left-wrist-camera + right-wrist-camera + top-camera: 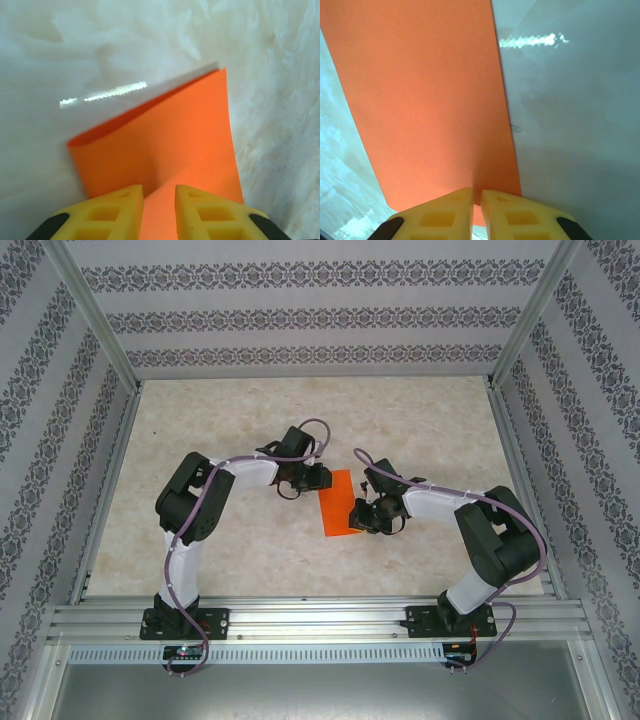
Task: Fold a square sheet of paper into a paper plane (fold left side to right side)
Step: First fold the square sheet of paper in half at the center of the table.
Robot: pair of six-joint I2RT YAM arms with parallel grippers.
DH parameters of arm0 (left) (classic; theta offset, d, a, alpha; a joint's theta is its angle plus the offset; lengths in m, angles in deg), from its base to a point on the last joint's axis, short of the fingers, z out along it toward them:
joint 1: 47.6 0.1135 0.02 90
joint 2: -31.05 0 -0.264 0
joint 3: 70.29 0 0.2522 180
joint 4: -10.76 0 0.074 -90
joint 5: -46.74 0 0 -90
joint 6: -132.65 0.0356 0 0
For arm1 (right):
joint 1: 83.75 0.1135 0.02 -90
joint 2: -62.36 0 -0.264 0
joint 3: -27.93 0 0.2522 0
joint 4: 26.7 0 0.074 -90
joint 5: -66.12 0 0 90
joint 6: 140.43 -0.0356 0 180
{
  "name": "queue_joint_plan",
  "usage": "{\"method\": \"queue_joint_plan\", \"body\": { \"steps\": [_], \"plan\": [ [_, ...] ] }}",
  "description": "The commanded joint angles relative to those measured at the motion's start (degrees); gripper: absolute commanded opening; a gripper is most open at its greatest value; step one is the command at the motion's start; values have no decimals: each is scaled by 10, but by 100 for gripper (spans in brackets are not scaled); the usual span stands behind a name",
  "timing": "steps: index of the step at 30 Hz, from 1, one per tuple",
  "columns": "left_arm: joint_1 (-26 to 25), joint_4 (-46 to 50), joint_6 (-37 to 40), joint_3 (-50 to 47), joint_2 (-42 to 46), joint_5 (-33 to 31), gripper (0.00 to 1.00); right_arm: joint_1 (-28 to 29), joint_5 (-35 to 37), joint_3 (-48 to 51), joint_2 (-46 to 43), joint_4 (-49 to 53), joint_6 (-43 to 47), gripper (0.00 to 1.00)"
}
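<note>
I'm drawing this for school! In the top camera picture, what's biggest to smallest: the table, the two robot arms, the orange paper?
1. the table
2. the left arm and the right arm, about alike
3. the orange paper

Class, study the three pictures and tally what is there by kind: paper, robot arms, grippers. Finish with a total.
Orange paper: 1, the square sheet of paper
Robot arms: 2, the left arm and the right arm
Grippers with yellow jaws: 2, the left gripper and the right gripper
Total: 5
</note>
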Motion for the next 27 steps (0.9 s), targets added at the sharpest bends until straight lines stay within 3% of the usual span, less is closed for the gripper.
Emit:
{"method": "queue_joint_plan", "body": {
  "steps": [1,10,19,27],
  "plan": [
    [37,16,13,27,-21,-41,26,5,60,15,30,43,11,16],
    [55,37,26,66,-34,-29,27,6,59,13,28,46,11,17],
    [55,20,27,-12,64,-33,28,5,51,12,3,20,9,18],
    [44,-10,15,-140,201,-27,34,-17,51,-23,-98,17,51,40]
  ]
}}
